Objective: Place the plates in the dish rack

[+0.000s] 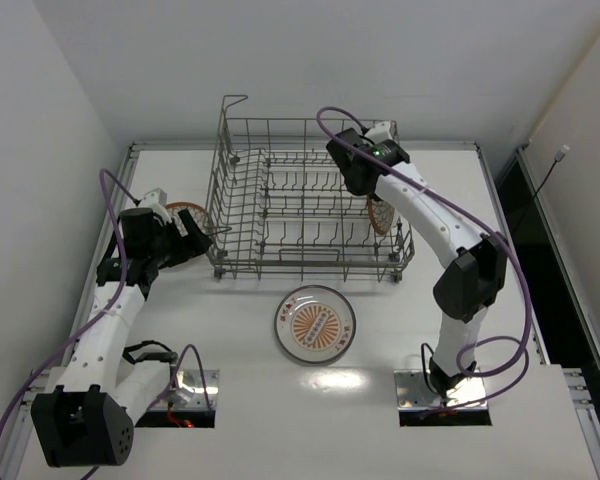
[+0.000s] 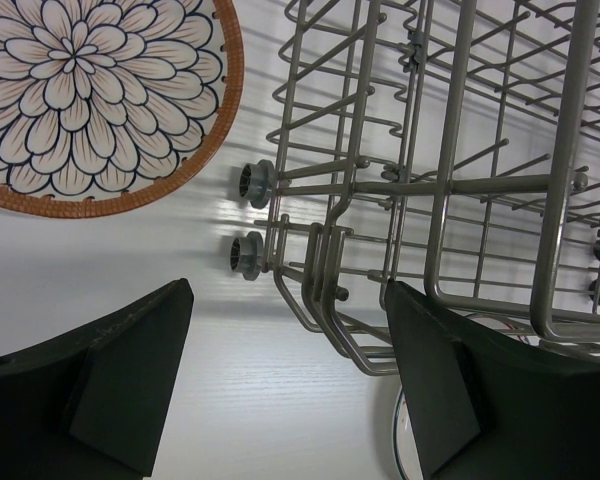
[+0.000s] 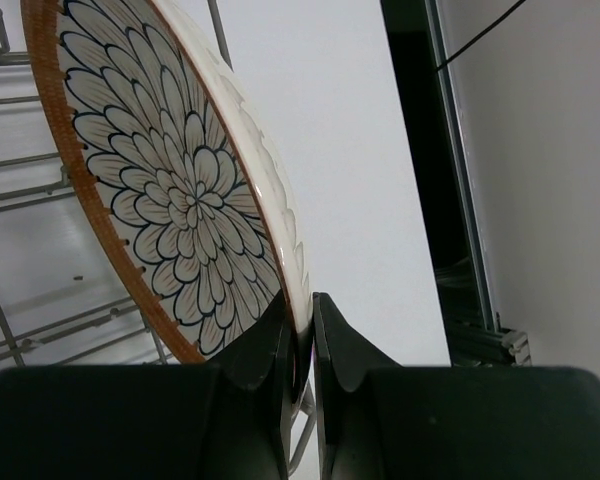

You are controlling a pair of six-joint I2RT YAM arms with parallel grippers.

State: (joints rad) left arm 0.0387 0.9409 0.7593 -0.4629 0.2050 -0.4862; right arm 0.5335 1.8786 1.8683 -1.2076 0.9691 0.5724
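While the right gripper (image 3: 302,305) pinches: its jaws are pressed together on the brown rim of a petal plate (image 3: 180,190), which is held on edge inside the right end of the dish rack (image 1: 300,265).
Step in hand: probably seating this plate between the tines (image 1: 290,185). Whether its lower edge rests on the rack yet cannot be told.
Doing it well: keep the plate on edge and in line with the tine rows. Lower it straight, let go only once the rack carries it, then lift clear without nudging the rim.
Left gripper (image 2: 285,295): spread and empty, just outside the rack's left end.
Second petal plate (image 2: 80,90): flat on the table (image 1: 230,330), just left of the rack.
Sunburst plate (image 1: 315,323): flat in front of the rack, apart from it.
Risk: so thin a rim pinch may let the plate swing.
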